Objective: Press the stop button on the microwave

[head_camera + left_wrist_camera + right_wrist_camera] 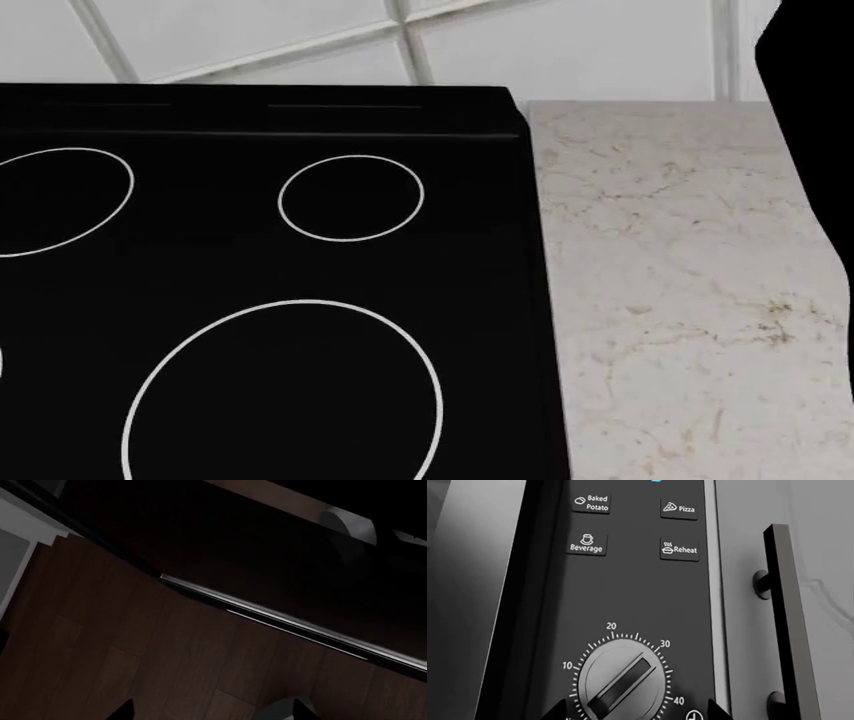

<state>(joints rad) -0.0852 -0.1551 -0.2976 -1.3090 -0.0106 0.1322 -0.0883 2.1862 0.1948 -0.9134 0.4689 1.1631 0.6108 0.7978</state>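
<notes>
The microwave's dark control panel fills the right wrist view, with the buttons Baked Potato, Pizza, Beverage and Reheat, and a timer dial. No stop button shows in any view. My right gripper is open, close in front of the dial, its two dark fingertips either side of it. My left gripper is open and empty over a dark wooden floor. Neither gripper shows in the head view.
A dark vertical bar handle runs beside the panel. The head view shows a black cooktop with ring burners, a marble counter, a tiled wall and a black shape at the right edge. A metal-edged dark appliance front crosses the left wrist view.
</notes>
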